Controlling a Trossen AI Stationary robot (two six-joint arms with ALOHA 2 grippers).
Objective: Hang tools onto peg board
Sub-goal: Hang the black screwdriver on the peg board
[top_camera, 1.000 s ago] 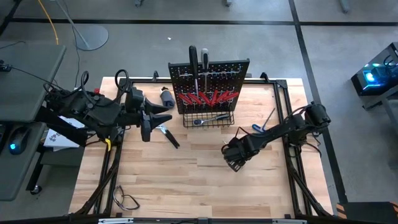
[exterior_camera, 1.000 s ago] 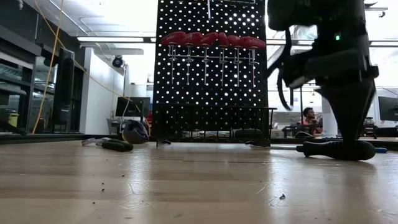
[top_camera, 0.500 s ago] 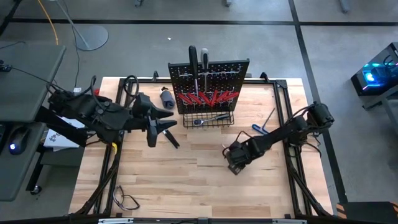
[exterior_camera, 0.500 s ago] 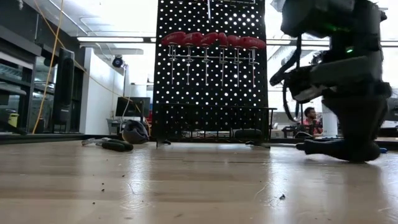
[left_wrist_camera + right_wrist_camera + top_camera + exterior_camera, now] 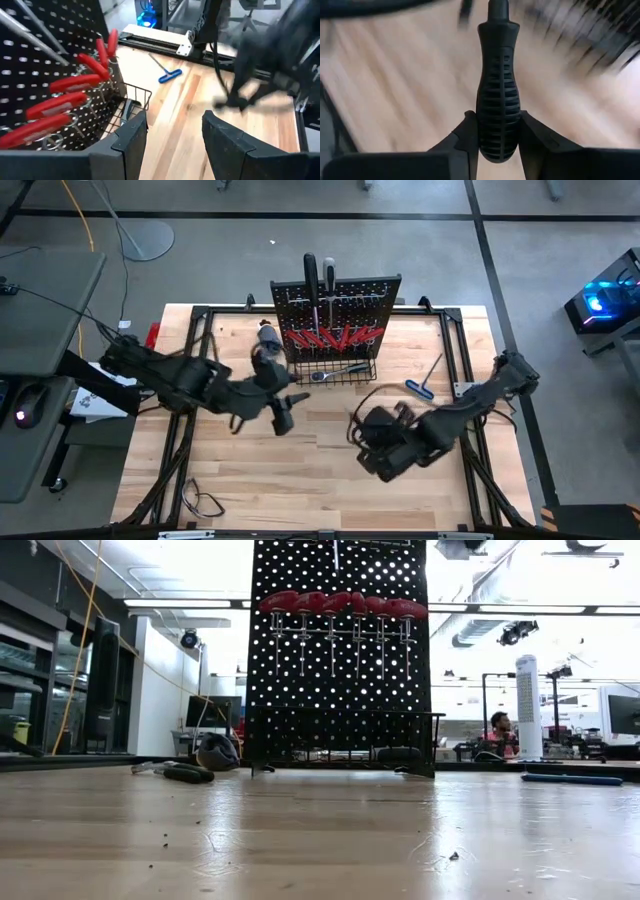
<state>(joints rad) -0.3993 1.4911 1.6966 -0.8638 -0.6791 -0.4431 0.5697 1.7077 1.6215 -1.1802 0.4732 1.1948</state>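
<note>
The black peg board [image 5: 335,305] stands at the table's far middle. Red-handled screwdrivers [image 5: 335,337] hang on it, and a wire basket [image 5: 335,372] at its base holds a silver wrench. My right gripper [image 5: 375,452] is near the table's middle, shut on a black-handled screwdriver [image 5: 497,85]. My left gripper [image 5: 283,418] is open and empty, in front of the basket's left corner; the left wrist view [image 5: 175,135] shows the gap between its fingers. A blue-handled T tool [image 5: 420,387] lies flat on the table at the right. Black-handled pliers [image 5: 185,773] lie left of the board. My right gripper pinches the screwdriver's ribbed black handle near its butt end [image 5: 497,142] between the two fingers [image 5: 469,131]. The handle lies across the fingers, with the shaft [image 5: 497,7] sticking out sideways. The low view no longer shows the tool on the table, so it is lifted clear.
A black cable loop [image 5: 205,502] lies at the near left corner. A dark round object [image 5: 268,335] sits left of the board. Black frame rails [image 5: 185,440] run along both table sides. A person [image 5: 497,730] sits in the room behind. Bare wood lies across the near half.
My right gripper has risen out of the low view with the black screwdriver, which lay on the table before, and has shifted toward the table's left. My left gripper has moved toward the table's right, from beside the pliers to in front of the basket.
</note>
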